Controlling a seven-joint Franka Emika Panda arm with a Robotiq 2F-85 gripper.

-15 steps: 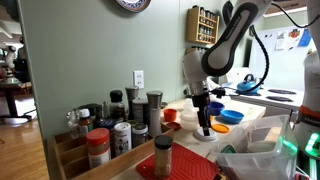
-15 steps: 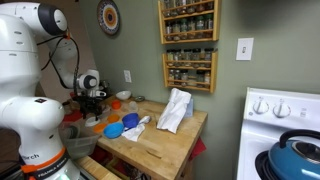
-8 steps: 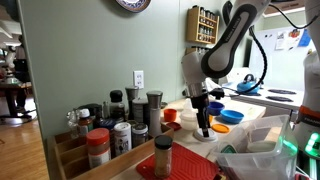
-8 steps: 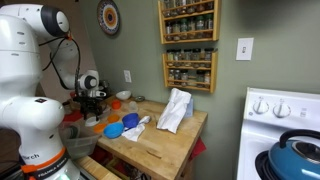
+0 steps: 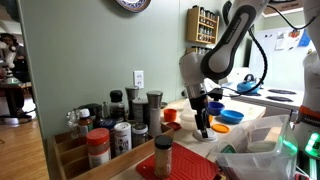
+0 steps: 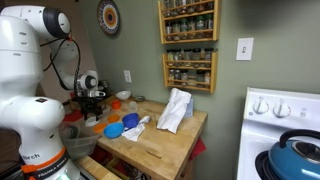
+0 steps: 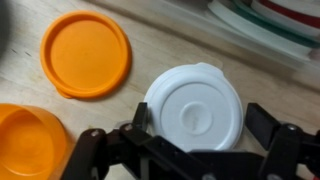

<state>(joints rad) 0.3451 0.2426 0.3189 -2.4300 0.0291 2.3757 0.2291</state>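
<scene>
The claw (image 7: 195, 128) is open, with one dark finger on each side of a white lid (image 7: 194, 104), low in the middle of the wrist view. The white lid is round and smooth, with a raised ring. It lies flat, face up, and being round it has no long side. An orange lid (image 7: 85, 52) lies at the upper left, and an orange bowl (image 7: 28, 140) at the lower left. All rest on a light wood counter (image 7: 170, 45). In an exterior view, a spice rack (image 6: 188, 45) hangs on the green wall (image 6: 135, 40).
</scene>
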